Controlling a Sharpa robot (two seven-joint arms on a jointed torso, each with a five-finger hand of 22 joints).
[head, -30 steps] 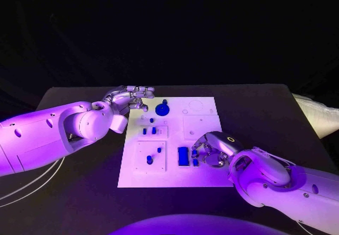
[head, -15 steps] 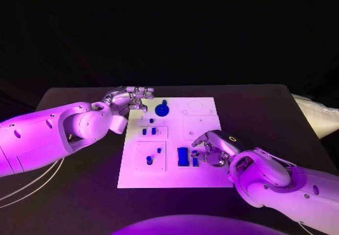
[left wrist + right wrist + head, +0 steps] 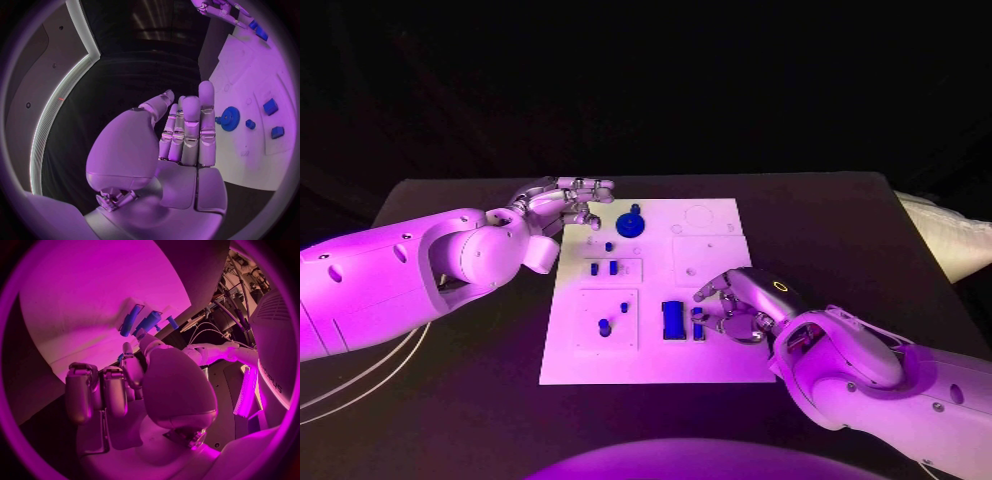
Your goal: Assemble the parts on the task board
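The white task board (image 3: 661,360) lies in the middle of the black table. A blue gear (image 3: 632,222) stands near its far left corner, and my left hand (image 3: 567,203) hovers just left of it, fingers straight and holding nothing (image 3: 187,135). The gear (image 3: 230,118) is close to those fingertips. My right hand (image 3: 740,305) is curled over the board's near right part, beside a blue rectangular block (image 3: 674,318). Its thumb and a finger hold nothing; they hover above a small blue part (image 3: 120,357), partly hidden. The block (image 3: 149,321) lies to the left of the right hand (image 3: 144,385).
Small blue pieces (image 3: 604,268) sit in a recess at mid-board, and a blue peg (image 3: 606,326) stands in the near left panel. A white padded object (image 3: 956,240) lies at the table's right edge. Cables (image 3: 358,370) hang off the left side.
My right hand has shifted slightly toward the board's near right edge. The left hand and the gear have stayed put.
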